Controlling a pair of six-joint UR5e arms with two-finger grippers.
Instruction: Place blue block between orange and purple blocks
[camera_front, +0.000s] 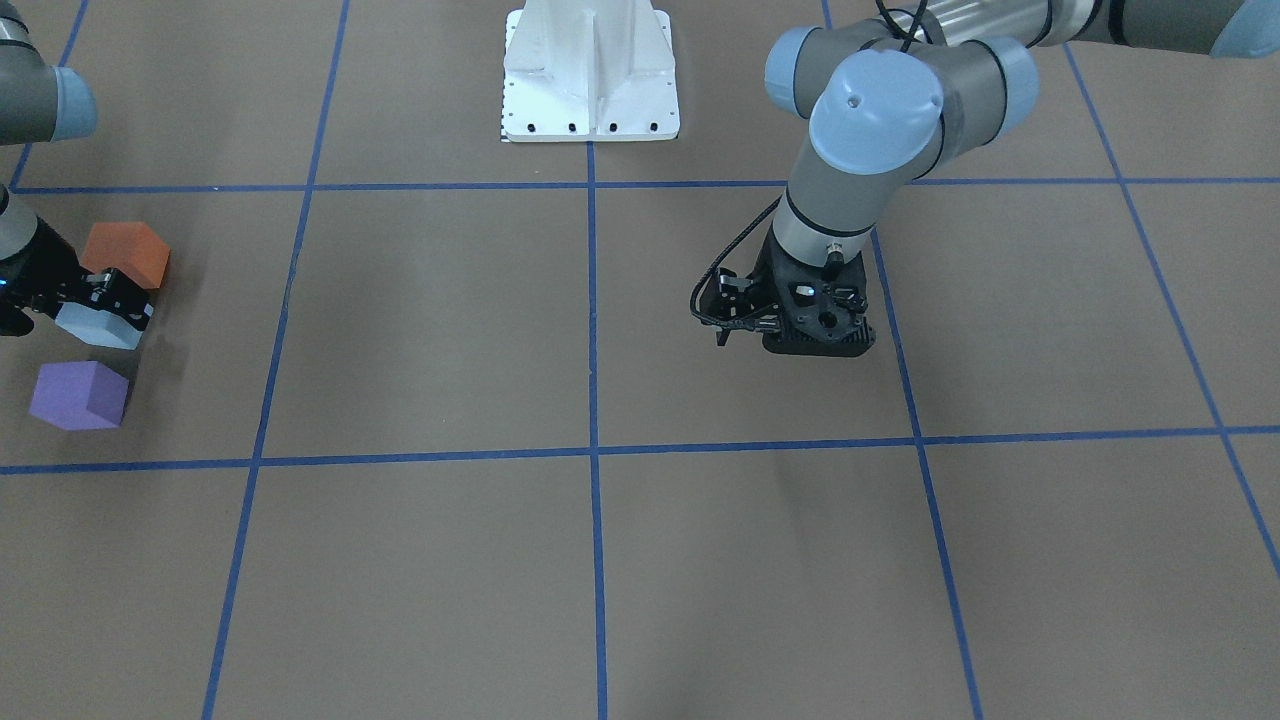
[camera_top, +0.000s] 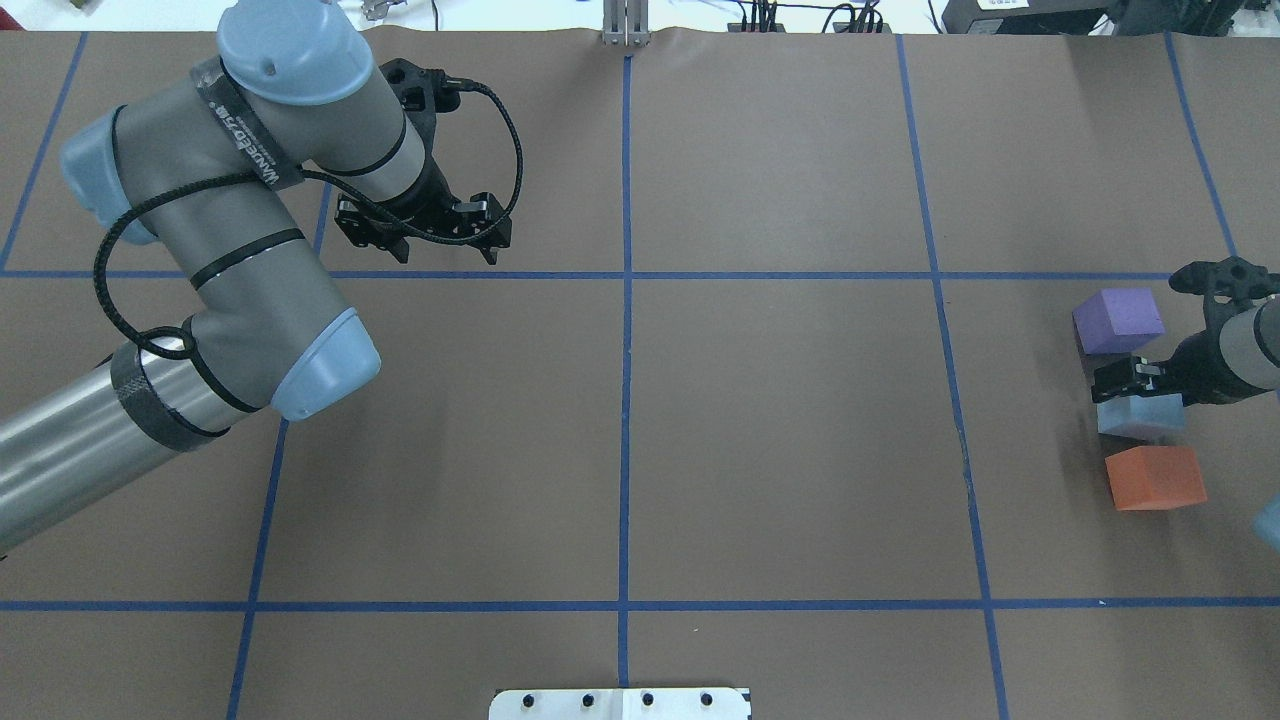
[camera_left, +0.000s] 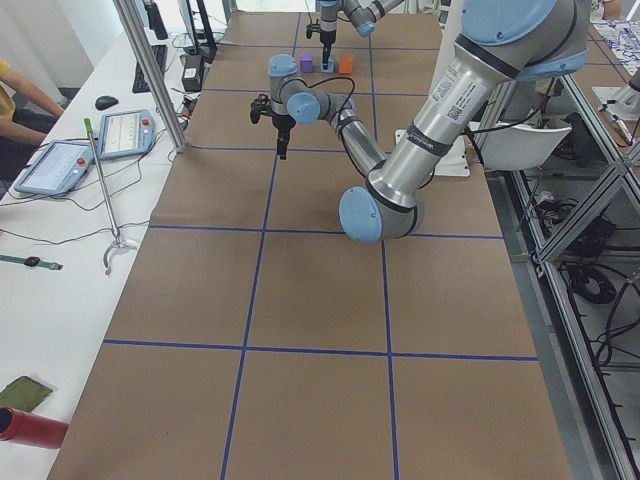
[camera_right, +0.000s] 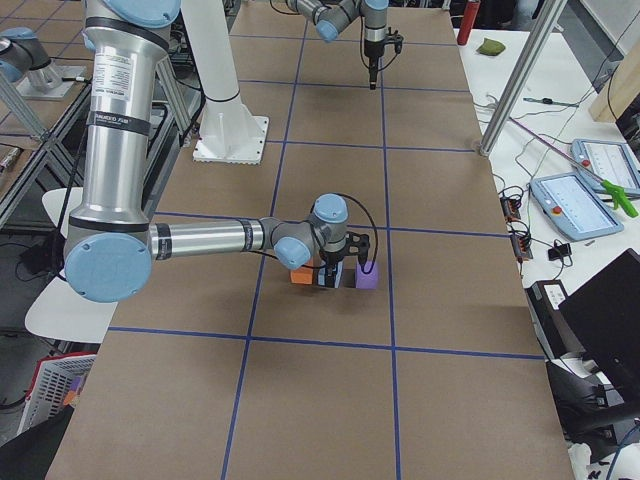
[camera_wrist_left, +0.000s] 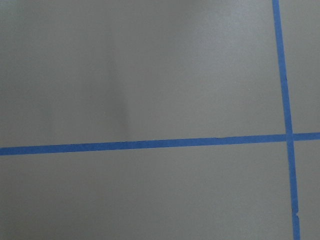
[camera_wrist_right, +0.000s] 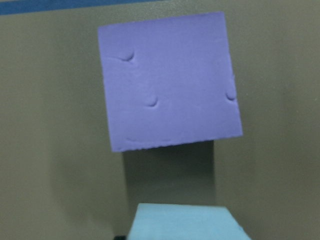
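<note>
Foam seems to be the material of the blue block (camera_top: 1140, 415): light, soft, easily dented, as pits on the purple block (camera_wrist_right: 170, 82) suggest. It is under the open right gripper (camera_top: 1138, 388), with purple at 12 o'clock overhead and the orange block (camera_top: 1155, 478) at 6. The left gripper (camera_top: 425, 240) is open.

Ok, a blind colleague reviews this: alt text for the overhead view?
The right pincer is open over a blue block between a purple block and an orange block near the view's right edge. The left pincer hangs over the brown table at upper left.
</note>
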